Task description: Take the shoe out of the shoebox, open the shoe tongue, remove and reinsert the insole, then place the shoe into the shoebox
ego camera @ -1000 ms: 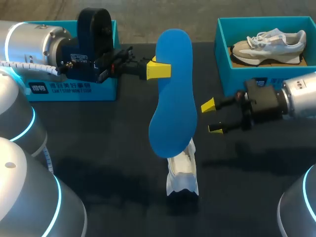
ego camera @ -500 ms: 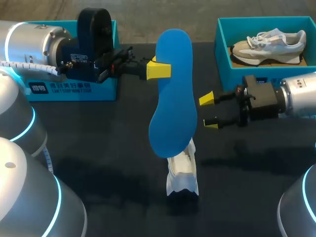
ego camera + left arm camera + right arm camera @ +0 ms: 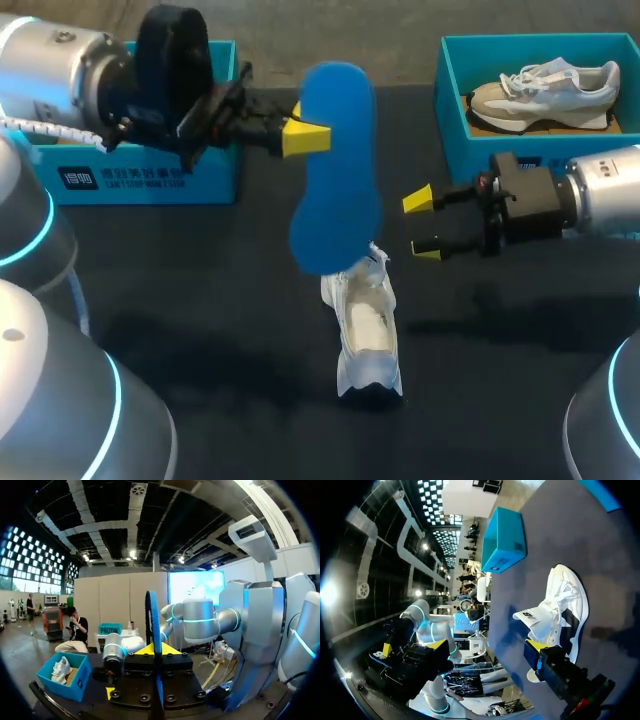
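My left gripper point(image 3: 307, 138) is shut on a blue insole point(image 3: 335, 185), which hangs upright in the air above the table's middle. In the left wrist view the insole point(image 3: 152, 615) shows edge-on, pinched between the yellow tips of the left gripper point(image 3: 153, 650). A white shoe point(image 3: 365, 325) lies on the dark table just below the insole's lower end, its tongue raised. My right gripper point(image 3: 423, 225) stands open to the right of the insole, holding nothing. In the right wrist view the shoe point(image 3: 562, 602) lies ahead of the open right gripper point(image 3: 487, 647).
A teal shoebox point(image 3: 452, 110) at the back right holds a grey and white shoe point(image 3: 545, 92). Another teal box point(image 3: 150, 180) stands at the back left, behind my left arm, and shows as the teal box point(image 3: 506, 540) beyond the white shoe.
My left arm has carried the insole a little to the left, away from the shoe's opening. The right gripper has shifted a little to the left, still open.
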You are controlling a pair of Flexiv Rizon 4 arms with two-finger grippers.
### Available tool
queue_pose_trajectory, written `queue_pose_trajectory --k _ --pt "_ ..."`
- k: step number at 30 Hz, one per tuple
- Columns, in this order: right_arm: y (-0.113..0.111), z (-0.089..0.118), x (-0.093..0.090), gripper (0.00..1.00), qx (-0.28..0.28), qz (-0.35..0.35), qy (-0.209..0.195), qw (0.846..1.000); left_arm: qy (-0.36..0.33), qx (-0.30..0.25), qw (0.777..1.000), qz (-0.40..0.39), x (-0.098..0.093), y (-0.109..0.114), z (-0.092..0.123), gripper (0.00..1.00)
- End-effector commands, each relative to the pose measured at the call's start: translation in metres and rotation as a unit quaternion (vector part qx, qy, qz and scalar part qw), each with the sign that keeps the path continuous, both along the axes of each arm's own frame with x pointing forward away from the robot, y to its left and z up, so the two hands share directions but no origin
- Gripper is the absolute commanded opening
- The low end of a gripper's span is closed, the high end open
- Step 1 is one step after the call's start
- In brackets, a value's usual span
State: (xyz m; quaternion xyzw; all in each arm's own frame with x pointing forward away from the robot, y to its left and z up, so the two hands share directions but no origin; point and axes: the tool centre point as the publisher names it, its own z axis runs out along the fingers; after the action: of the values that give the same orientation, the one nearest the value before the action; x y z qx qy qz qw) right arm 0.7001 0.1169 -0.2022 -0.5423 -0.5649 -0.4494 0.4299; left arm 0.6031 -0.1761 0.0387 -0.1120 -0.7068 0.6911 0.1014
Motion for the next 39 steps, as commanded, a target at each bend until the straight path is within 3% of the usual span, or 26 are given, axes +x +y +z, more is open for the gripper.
queue_pose_trajectory --k 1,3,4,19,23,32,38,39 --pt "0.001 0.0 0.0 1.0 -0.001 -0.001 0.0 1.0 -0.165 -0.001 0.986 0.0 0.015 0.003 0.001 0.0" --pt "0.001 0.0 0.0 1.0 -0.001 -0.001 0.0 1.0 -0.205 0.002 0.979 0.004 0.016 0.003 -0.003 0.0" --pt "0.001 0.0 0.0 1.0 -0.001 -0.001 0.0 1.0 -0.259 0.034 0.965 0.024 0.016 0.001 -0.009 0.0" --pt "0.001 0.0 0.0 1.0 -0.001 -0.001 0.0 1.0 -0.269 0.037 0.962 0.026 0.018 -0.001 -0.014 0.0" --pt "0.001 0.0 0.0 1.0 -0.001 -0.001 0.0 1.0 -0.332 0.0 0.943 0.019 0.029 0.007 -0.029 0.0" --pt "0.001 0.0 0.0 1.0 -0.001 -0.001 0.0 1.0 -0.45 -0.029 0.892 0.025 0.06 0.028 -0.051 0.0" --pt "0.001 0.0 0.0 1.0 -0.001 -0.001 0.0 1.0 -0.527 -0.027 0.849 0.017 0.059 0.026 -0.05 0.0" --pt "0.001 0.0 0.0 1.0 -0.001 -0.001 0.0 1.0 -0.563 -0.007 0.826 0.024 0.057 0.025 -0.054 0.0"
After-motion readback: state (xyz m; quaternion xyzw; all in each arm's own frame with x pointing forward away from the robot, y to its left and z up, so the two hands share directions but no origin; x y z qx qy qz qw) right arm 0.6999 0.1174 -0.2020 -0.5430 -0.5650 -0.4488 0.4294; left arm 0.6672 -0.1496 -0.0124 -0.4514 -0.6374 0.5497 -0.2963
